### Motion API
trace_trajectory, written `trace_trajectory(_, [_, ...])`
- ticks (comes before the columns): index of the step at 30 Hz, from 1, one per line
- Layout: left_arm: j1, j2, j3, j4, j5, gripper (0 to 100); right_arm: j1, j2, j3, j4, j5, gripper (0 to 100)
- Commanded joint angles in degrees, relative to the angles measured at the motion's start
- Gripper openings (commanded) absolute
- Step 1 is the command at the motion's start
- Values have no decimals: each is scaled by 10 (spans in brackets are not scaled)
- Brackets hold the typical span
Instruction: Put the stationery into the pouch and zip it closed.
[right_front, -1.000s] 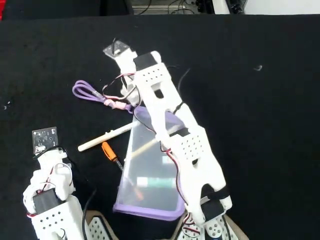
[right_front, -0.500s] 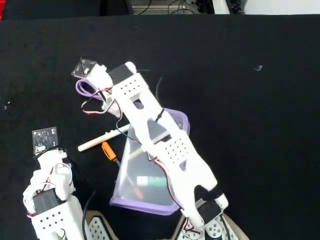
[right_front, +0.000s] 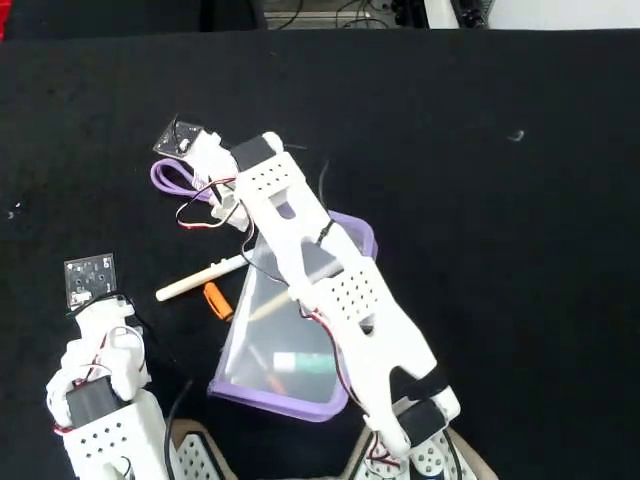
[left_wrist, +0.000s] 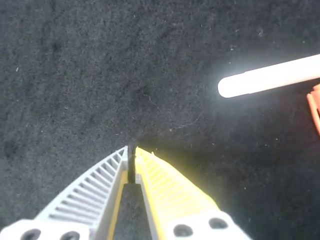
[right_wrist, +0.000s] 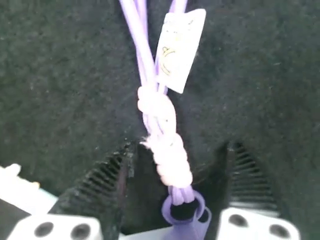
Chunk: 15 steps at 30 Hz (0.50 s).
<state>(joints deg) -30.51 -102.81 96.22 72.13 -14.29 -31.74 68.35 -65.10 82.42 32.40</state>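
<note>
A black cloth table (right_front: 500, 250) fills the room we can see. Two white robot arms stand at the near edge.

There is one pouch (right_front: 262, 398). It is see-through with purple edges, and it lies flat on the table, partly under the right arm (right_front: 330, 290). Through its clear side I can count three things: a pale thin stick (right_front: 272, 304), a green and white piece (right_front: 306, 363) and a small stick with an orange-red end (right_front: 264, 362). What each one is, I cannot tell.

Two things lie outside the pouch. One is a white pen (right_front: 200, 279), and its far end reaches the pouch's edge. The other is one short orange thing (right_front: 213, 300), just beside the pen and close to the pouch's edge.

One purple cord (right_wrist: 145, 60) hangs off the pouch's purple zip pull (right_wrist: 185, 216). The cord has one fat knot (right_wrist: 166, 142) and one white tag (right_wrist: 180, 47). Its loop lies on the table past the end of the right arm.

The right gripper (right_wrist: 180, 147) is wide open. Its two dark fingers (right_wrist: 107, 172) sit one on each side of the knot and do not squeeze it.

The left arm (right_front: 100, 400) is low at the near left corner, well apart from the pouch. The left gripper (left_wrist: 131, 152) is closed with nothing in it, its tips pressed together over bare cloth.
</note>
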Motion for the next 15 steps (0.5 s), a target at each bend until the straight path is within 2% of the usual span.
trace_trajectory(1, [-3, 1, 13, 1, 6, 30, 28, 7, -50, -13, 1, 83])
trace_trajectory(3, [-3, 1, 13, 1, 6, 30, 26, 4, -66, 1, 1, 6])
trace_trajectory(6, [-3, 1, 13, 1, 6, 30, 24, 2, -121, 47, 1, 42])
trace_trajectory(11, [-3, 1, 13, 1, 6, 30, 18, 2, -309, 161, -40, 11])
trace_trajectory(15, [-3, 1, 13, 1, 6, 30, 7, -73, -284, 185, -48, 11])
